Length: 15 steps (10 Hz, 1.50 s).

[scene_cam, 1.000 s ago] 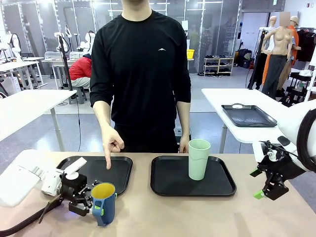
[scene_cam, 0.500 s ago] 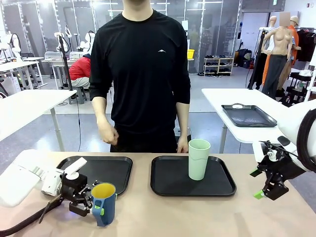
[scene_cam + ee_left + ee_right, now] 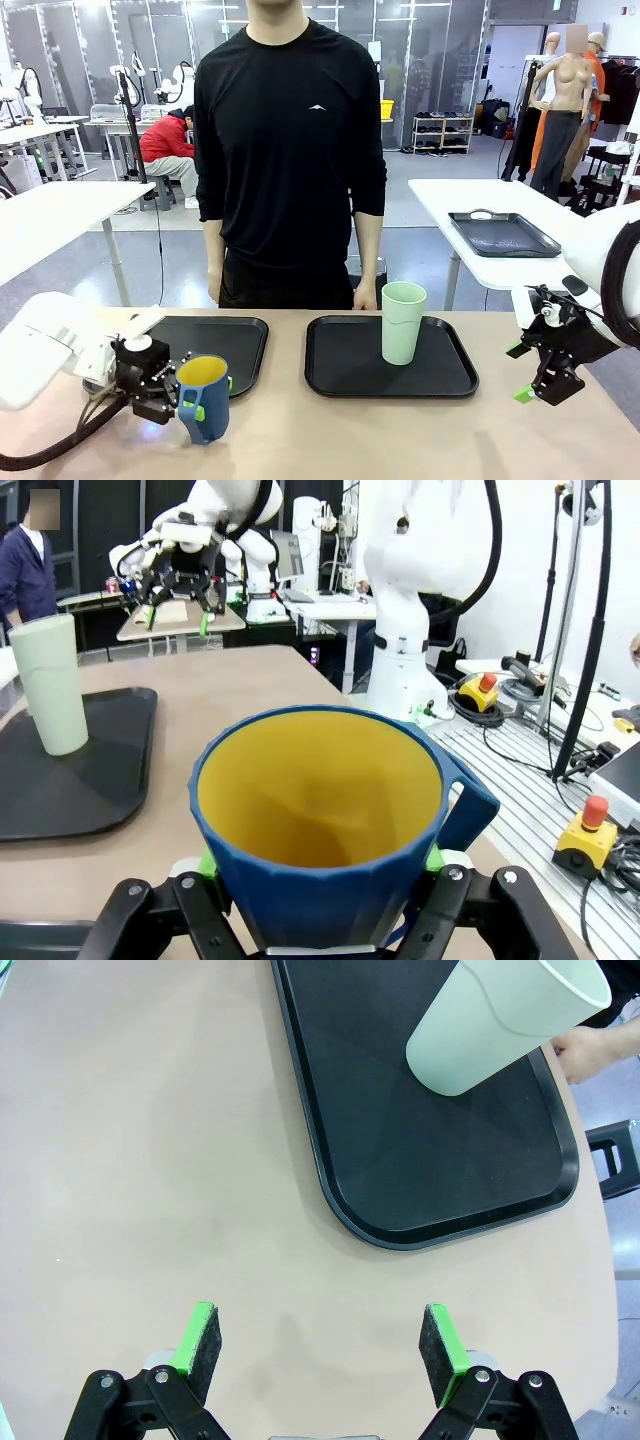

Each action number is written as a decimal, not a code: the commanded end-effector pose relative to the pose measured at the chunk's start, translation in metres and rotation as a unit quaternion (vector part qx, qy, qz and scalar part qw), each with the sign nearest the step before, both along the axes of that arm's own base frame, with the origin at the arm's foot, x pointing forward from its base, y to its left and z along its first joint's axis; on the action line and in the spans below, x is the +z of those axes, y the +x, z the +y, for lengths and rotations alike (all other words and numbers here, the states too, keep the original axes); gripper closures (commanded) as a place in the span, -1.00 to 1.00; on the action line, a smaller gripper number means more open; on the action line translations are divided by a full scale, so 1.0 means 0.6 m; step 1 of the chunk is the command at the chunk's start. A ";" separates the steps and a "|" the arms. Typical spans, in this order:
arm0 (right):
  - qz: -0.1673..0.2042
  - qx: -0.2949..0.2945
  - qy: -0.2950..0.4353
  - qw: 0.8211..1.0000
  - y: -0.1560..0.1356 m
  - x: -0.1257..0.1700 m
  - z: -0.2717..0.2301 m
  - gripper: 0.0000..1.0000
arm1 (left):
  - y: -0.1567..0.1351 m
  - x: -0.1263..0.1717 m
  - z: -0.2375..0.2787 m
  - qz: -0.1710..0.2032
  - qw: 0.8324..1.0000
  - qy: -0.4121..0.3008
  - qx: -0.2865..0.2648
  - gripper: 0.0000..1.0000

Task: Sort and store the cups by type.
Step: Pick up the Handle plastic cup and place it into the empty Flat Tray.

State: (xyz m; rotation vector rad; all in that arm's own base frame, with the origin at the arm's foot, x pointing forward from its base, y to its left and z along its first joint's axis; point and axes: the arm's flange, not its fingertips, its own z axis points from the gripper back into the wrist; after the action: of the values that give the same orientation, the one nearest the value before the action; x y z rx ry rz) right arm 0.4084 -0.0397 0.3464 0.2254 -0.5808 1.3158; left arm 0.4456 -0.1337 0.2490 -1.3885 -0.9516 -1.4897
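Tan table (image 3: 400,440) nearest, two black trays on it. Left gripper (image 3: 168,397) clamped on dark-blue cup (image 3: 203,398), lifted at near edge of left tray (image 3: 235,345). Right gripper (image 3: 320,1350) fingers spread wide, holding nothing, above bare tabletop. Farther: mint-green tumbler (image 3: 402,322) upright on right tray (image 3: 340,365). Person (image 3: 290,150) behind.
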 end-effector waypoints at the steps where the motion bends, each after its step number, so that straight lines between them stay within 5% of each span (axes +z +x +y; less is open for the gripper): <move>1: -0.004 0.004 -0.002 1.000 -0.001 0.001 0.000 -1.00 | -0.019 0.046 0.028 0.012 1.000 -0.007 0.023 0.58; 12: -0.004 0.004 -0.002 1.000 -0.001 0.001 0.000 -1.00 | -0.024 0.070 0.059 0.006 0.999 0.003 0.038 0.58; 13: -0.004 0.004 -0.002 1.000 -0.001 0.001 0.000 -1.00 | -0.027 0.068 0.061 0.008 0.999 0.003 0.039 -0.53; 15: -0.004 0.004 -0.002 1.000 -0.001 0.001 0.000 -1.00 | 0.043 0.056 0.079 0.002 0.997 -0.024 0.077 -0.53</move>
State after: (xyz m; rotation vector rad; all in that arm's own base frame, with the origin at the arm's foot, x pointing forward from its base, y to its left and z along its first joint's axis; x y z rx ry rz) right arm 0.4084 -0.0397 0.3464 0.2254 -0.5809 1.3158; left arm 0.4468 -0.0911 0.2864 -1.3246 -1.0058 -1.4000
